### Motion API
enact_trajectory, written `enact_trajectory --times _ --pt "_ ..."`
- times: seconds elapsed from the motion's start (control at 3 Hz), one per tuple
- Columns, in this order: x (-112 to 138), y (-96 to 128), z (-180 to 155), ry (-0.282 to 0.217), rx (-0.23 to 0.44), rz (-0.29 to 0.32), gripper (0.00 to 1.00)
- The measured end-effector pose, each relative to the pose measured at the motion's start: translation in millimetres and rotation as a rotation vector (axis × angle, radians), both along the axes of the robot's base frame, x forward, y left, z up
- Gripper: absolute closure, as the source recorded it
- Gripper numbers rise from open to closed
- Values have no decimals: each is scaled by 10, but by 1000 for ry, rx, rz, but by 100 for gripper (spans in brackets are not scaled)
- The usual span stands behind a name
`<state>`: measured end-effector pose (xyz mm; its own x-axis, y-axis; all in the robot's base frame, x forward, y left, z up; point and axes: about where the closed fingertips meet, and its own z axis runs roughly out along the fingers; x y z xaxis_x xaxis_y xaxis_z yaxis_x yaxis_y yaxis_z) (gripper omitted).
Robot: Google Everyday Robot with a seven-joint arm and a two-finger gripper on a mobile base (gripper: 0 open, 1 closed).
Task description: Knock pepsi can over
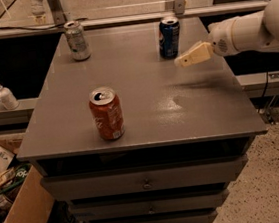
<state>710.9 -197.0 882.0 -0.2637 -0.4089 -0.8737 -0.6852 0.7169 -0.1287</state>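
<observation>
Jaws are wide open, nothing held btwn them. The gripper (181,61) hangs over the table (142,88) on the white arm (251,30), tips pointing toward the pepsi can (169,38). That can stands upright just beyond the tips and a bit further back, near but apart: gap visible, no contact yet. Red can (106,113) is well away from the jaws, toward the front edge. Silver-grey can (77,40) is well past the pepsi can at the far corner, so neither sits in the sweep path. Step in hand, as I read it: close the last gap & push. To do it well, strike w/ the tip or side of the gripper high on the can body, near the silver top. A low hit would prob just slide it along the smooth surface. Use one firm stroke away from the jaws and across the table, so the can tips and rolls on the top rather than off the back edge, which is close behind it. Gripper height vs the can is hard to judge from this cam, so check it before sweeping. Take care the can can't slip btwn the pads.
</observation>
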Motion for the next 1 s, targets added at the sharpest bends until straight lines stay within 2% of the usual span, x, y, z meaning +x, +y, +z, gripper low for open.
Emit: enact_trajectory --times 0.33,0.67,1.0 --pt "281 215 -69 -4 98 33 0" --pt "520 453 -70 -26 175 91 0" --pt "617 675 33 -67 227 175 0"
